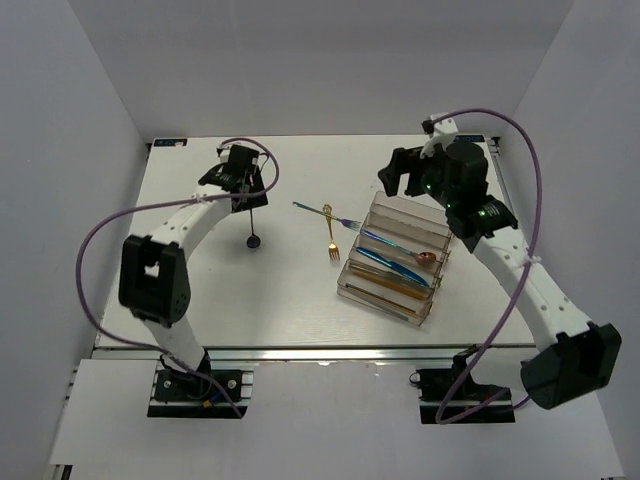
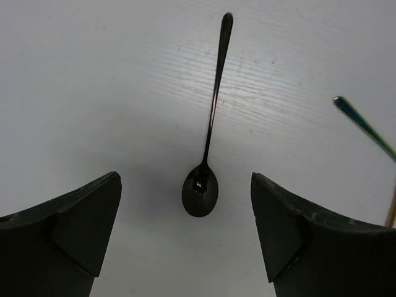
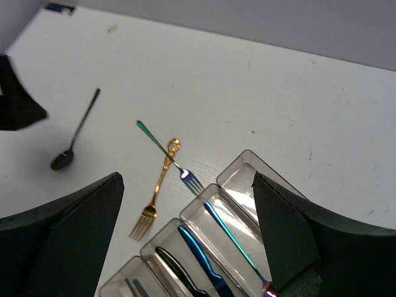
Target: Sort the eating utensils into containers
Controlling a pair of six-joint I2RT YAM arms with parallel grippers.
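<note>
black slim metal spoon (image 2: 200, 193) lies on the left half of the bench (image 1: 220, 300), bowl centred under the wide-parted left gripper (image 2: 185, 182) for pickup, while the empty right gripper (image 3: 185, 185) hangs parted over the clear compartmented tray (image 3: 244, 170).

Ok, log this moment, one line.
left pincer open over black spoon | right pincer open by tray | gold fork, iridescent fork crossed

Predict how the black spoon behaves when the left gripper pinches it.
The black spoon looks glossy, so probably slippery. Its handle is very slim and lies flat on the table, likely hard to get under, though stiff. The rounded bowl may let it rock or pivot if pushed.
</note>
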